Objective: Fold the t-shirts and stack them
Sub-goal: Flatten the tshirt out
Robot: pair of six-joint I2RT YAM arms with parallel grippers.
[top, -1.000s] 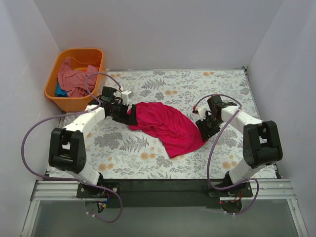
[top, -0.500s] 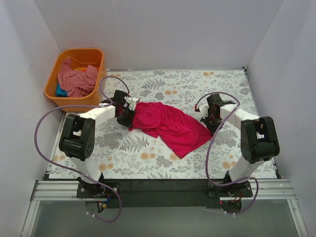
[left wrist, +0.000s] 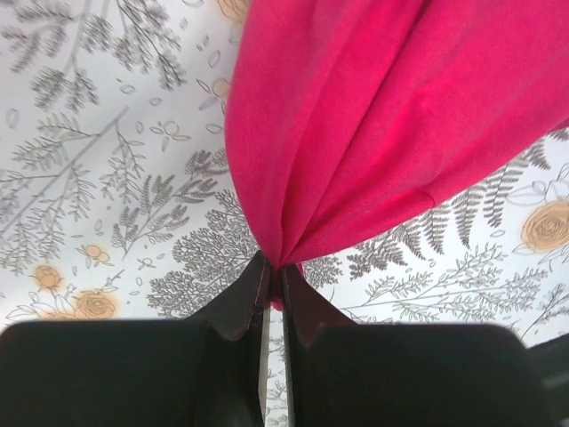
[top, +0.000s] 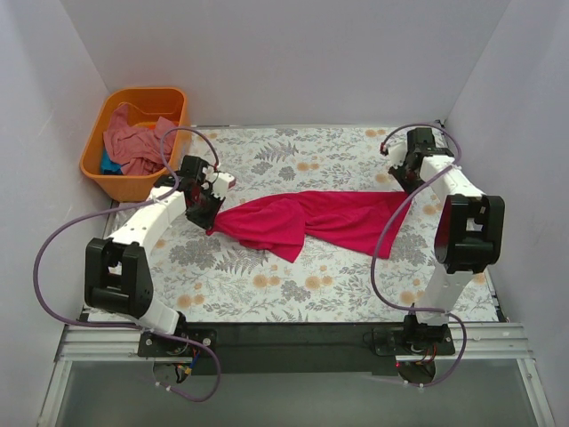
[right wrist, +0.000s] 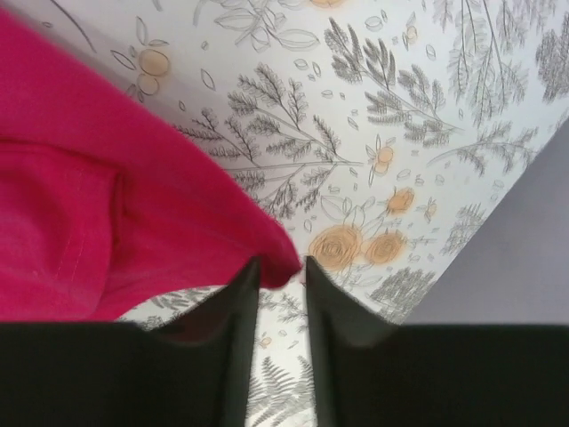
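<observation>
The crimson-pink t-shirt (top: 311, 221) is stretched across the floral table cloth (top: 293, 151), mid-table. My left gripper (left wrist: 274, 285) and right gripper (right wrist: 277, 271) each pinch one end. I should pull evenly, smoothing twisted folds before laying it flat.

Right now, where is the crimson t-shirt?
In the top view, the crimson t-shirt lies stretched across the table, its left end pinched by the left gripper, its right end by the right gripper.

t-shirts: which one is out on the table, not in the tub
The crimson-pink t-shirt, stretched between the left gripper and right gripper; the salmon-pink t-shirt and teal t-shirt sit in the orange tub.
</observation>
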